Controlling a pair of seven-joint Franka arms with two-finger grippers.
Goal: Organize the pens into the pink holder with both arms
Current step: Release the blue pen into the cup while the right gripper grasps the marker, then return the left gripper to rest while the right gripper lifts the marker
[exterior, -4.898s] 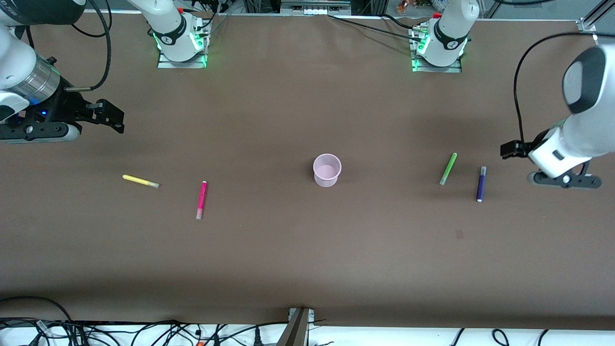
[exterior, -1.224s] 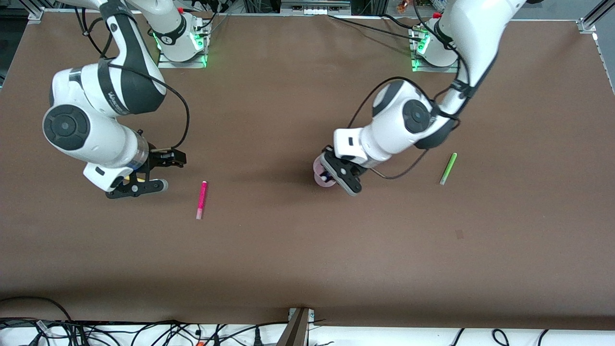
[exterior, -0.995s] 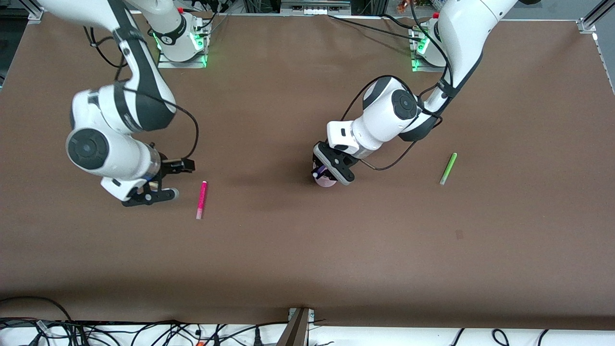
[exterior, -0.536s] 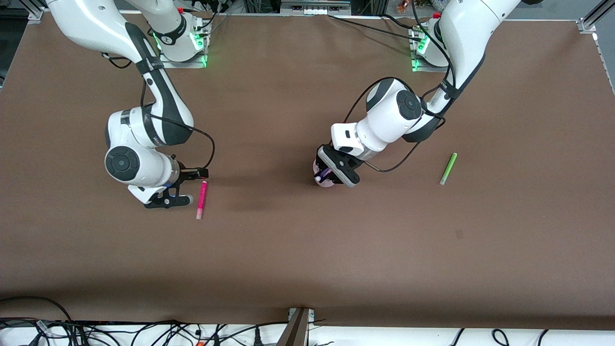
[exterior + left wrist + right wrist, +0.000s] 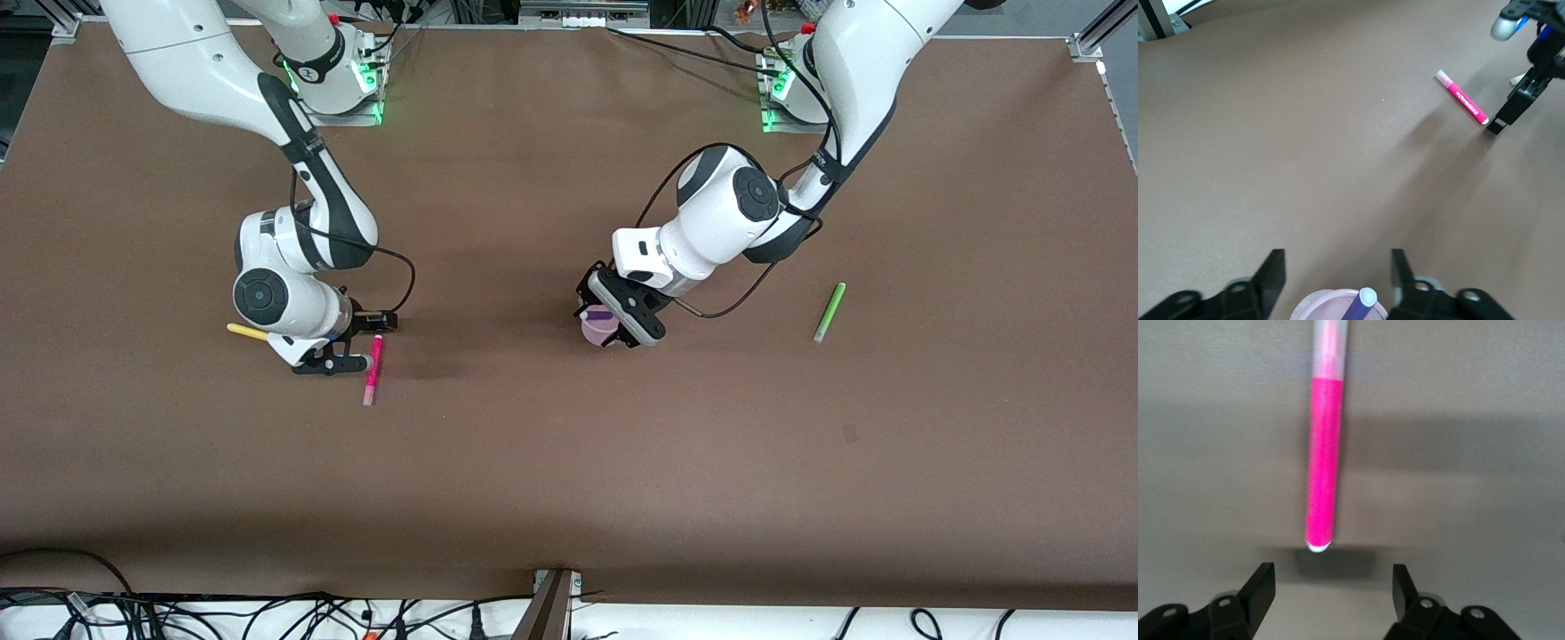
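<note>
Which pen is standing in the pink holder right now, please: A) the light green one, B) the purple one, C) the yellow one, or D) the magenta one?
B: the purple pen pokes up out of the pink holder between the open fingers of the left gripper.

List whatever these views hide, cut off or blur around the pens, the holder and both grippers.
- Yellow pen: front view, only one end shows; the right arm covers the rest.
- Pink holder: front view, partly under the left gripper; left wrist view cuts off all but its rim.
- Purple pen: cut by the frame edge.
- Magenta pen: right wrist view, pale tip cut off, blurred.
- Right gripper: open, before the magenta pen.
</note>
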